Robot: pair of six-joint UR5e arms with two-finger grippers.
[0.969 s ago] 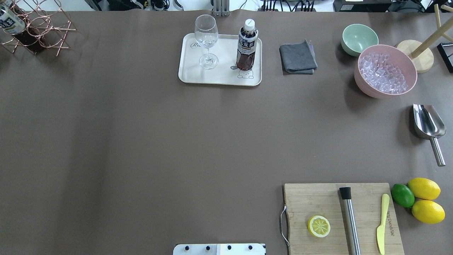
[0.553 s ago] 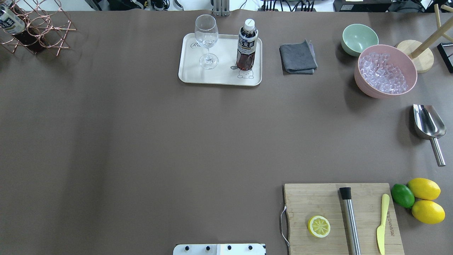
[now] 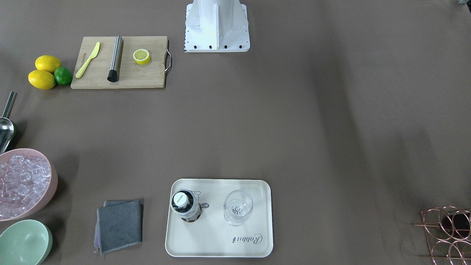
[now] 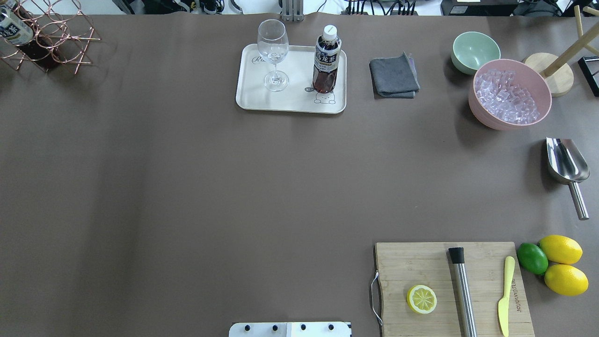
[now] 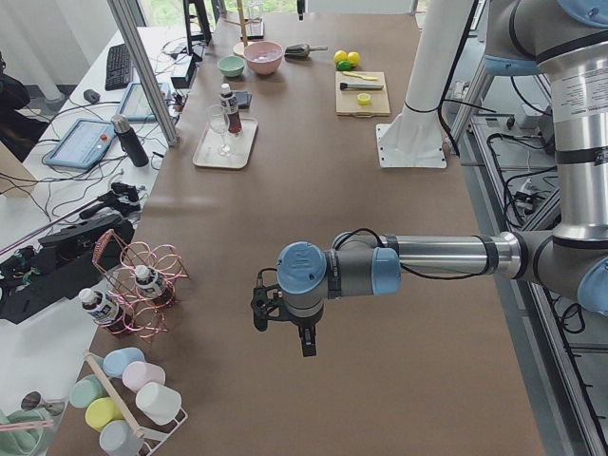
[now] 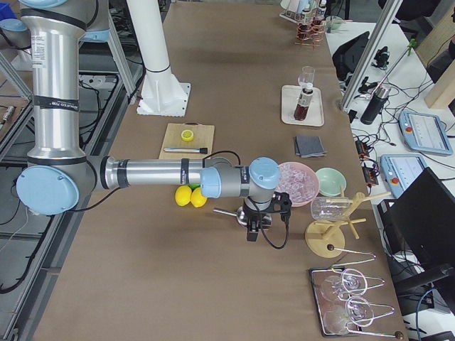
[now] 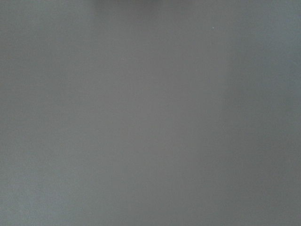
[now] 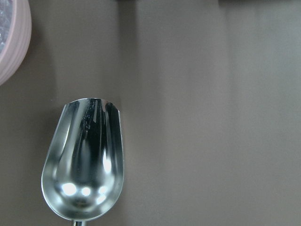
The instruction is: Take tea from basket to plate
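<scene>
One tea bottle (image 4: 326, 61) stands upright on the right half of the cream plate (image 4: 290, 102), next to a wine glass (image 4: 273, 51); from the front view the bottle (image 3: 186, 206) sits over the bear print on the plate (image 3: 217, 244). The copper wire basket (image 4: 56, 40) stands at the far left corner with another tea bottle (image 4: 14, 29) in it; the exterior left view shows two bottles (image 5: 147, 283) in the basket (image 5: 142, 304). My left gripper (image 5: 282, 334) hangs over bare table near the basket. My right gripper (image 6: 257, 229) hangs over a metal scoop (image 8: 84, 165). Both are open.
A grey cloth (image 4: 394, 76), a green bowl (image 4: 475, 50) and a pink bowl of ice (image 4: 509, 93) lie right of the plate. The scoop (image 4: 566, 164) lies at the right edge. A cutting board (image 4: 451, 285) holds a lemon half, muddler and knife, with lemons and a lime (image 4: 557, 264) beside it.
</scene>
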